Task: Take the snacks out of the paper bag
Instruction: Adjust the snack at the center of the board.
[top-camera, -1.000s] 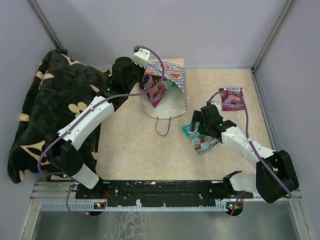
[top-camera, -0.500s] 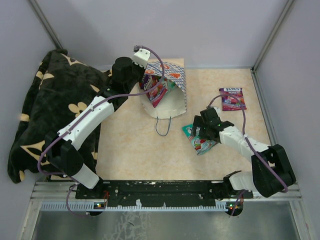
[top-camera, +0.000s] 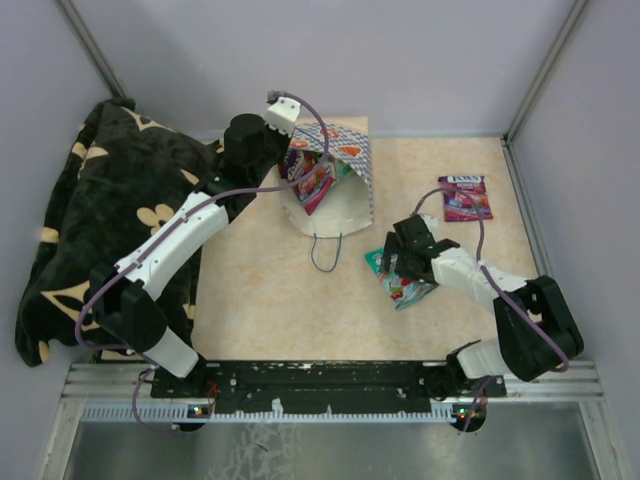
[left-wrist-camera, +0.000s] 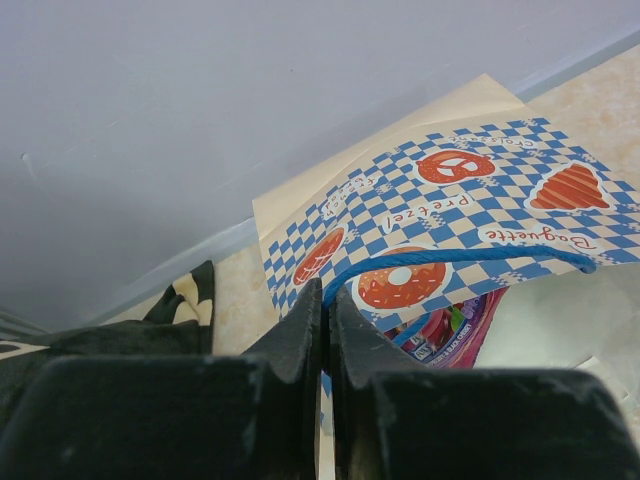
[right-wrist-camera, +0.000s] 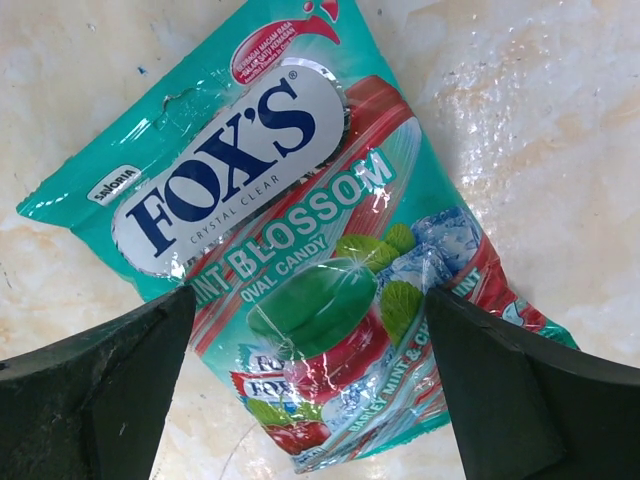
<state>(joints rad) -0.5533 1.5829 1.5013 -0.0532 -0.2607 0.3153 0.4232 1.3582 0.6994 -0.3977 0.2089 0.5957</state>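
A plush black blanket (top-camera: 90, 230) with cream flowers lies heaped at 9 o'clock of the bag (top-camera: 340, 195), partly under the left arm. The left tool (left-wrist-camera: 327, 300) is pinched shut on the bag's blue string handle (left-wrist-camera: 460, 258). A glossy pink packet (top-camera: 315, 185) shows in the mouth. At 5 o'clock of the bag a crinkled teal packet (right-wrist-camera: 300, 230) lies flat on the marbled beige table (top-camera: 270, 290). The right tool (right-wrist-camera: 310, 350) is spread wide above it, one finger to each side. A purple packet (top-camera: 465, 197) lies at 1 o'clock of the teal one.

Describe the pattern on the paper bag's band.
Blue-and-white checks with orange-red pastry motifs on the paper bag; clearest in the left wrist view.
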